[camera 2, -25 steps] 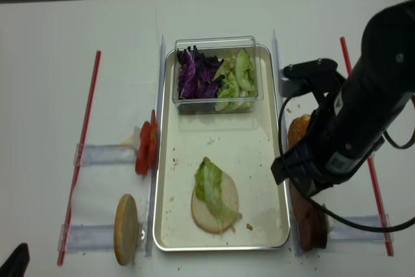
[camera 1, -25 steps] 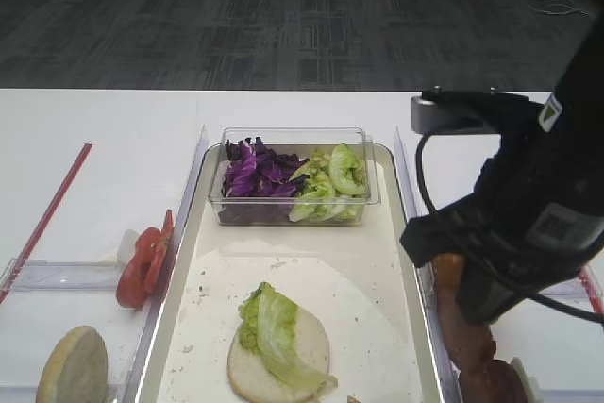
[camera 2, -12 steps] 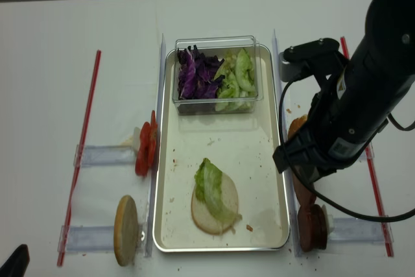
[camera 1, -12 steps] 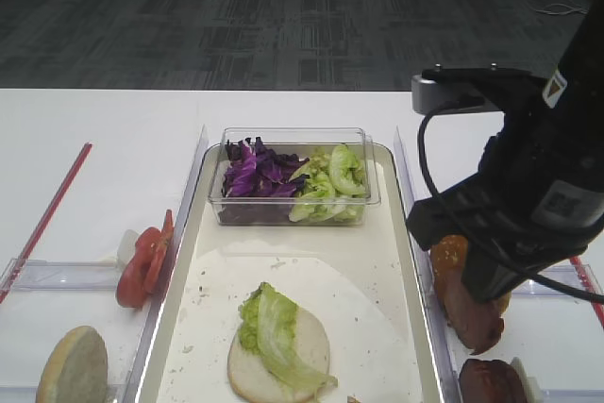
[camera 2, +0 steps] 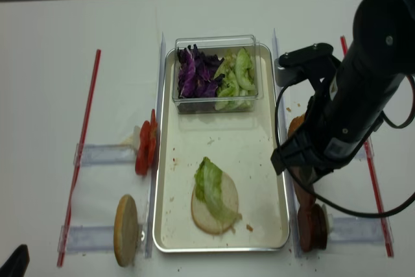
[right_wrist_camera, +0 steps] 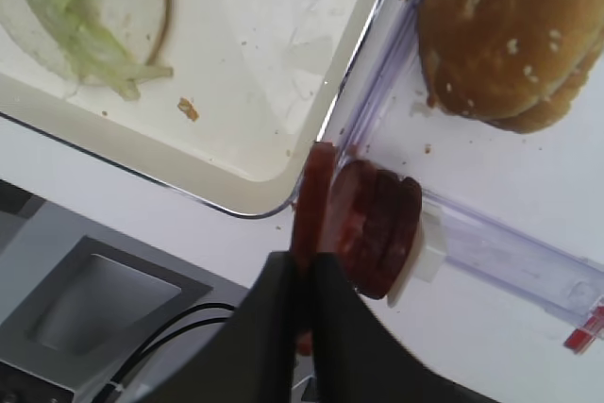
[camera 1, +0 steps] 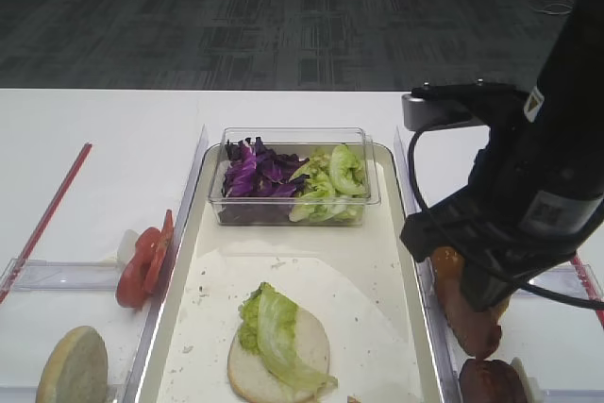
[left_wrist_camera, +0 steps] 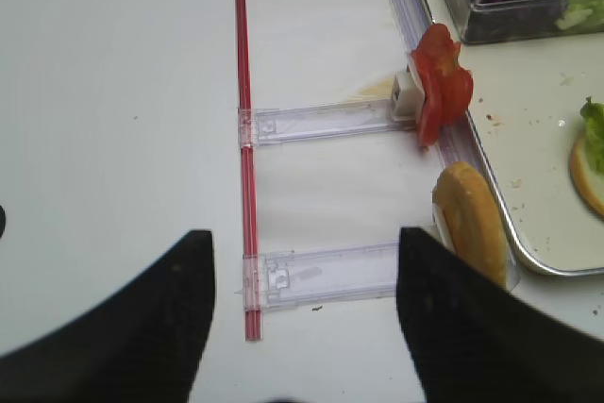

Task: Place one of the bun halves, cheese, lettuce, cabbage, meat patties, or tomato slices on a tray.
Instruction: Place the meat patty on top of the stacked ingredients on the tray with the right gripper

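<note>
White tabletop; right gripper [right_wrist_camera: 304, 276] pinched tight on one meat patty [right_wrist_camera: 311, 197], just lifted clear of stack [right_wrist_camera: 377, 226] beside tray [right_wrist_camera: 236, 193]. Left gripper's jaws: part open, empty.

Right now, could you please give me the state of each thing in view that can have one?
right gripper: shut on a meat patty, lifted
left gripper: open, holding nothing
tray: holds a bun half topped with lettuce
clear tub: uncovered, holding cabbage and greens
tomato slices: standing on edge
</note>
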Available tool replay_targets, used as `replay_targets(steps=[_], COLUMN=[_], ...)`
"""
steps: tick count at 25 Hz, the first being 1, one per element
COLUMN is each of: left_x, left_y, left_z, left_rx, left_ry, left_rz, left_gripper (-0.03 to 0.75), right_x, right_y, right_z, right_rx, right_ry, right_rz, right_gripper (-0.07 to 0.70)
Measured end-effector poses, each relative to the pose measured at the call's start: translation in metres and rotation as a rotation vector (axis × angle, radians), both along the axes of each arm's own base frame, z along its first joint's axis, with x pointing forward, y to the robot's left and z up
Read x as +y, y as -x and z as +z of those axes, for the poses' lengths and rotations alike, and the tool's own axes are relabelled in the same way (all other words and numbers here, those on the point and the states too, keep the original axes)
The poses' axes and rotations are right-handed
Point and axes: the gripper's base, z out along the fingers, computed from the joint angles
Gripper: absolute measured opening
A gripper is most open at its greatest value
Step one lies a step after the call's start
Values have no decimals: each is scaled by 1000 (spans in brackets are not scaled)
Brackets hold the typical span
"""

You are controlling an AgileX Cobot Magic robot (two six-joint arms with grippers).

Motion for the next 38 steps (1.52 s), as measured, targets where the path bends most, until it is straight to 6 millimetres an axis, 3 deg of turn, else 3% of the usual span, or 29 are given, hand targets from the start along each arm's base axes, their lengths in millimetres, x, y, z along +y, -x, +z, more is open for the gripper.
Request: replay_targets(steps=[12,25,38], left_x=[0,0,0], left_y=[0,0,0], left_z=[0,0,0], left_rx=[0,0,0], left_ry=[0,0,0], left_rz=[0,0,0], left_gripper=[428,428,428], right_x=[15,7,33], right_y=[-15,-49,-68], right_z=[-22,-33,-67], right_rx=[47,121,208], right_ry=[-47,-363,-658], right_rz=[83,85,126], right_gripper=[48,48,48])
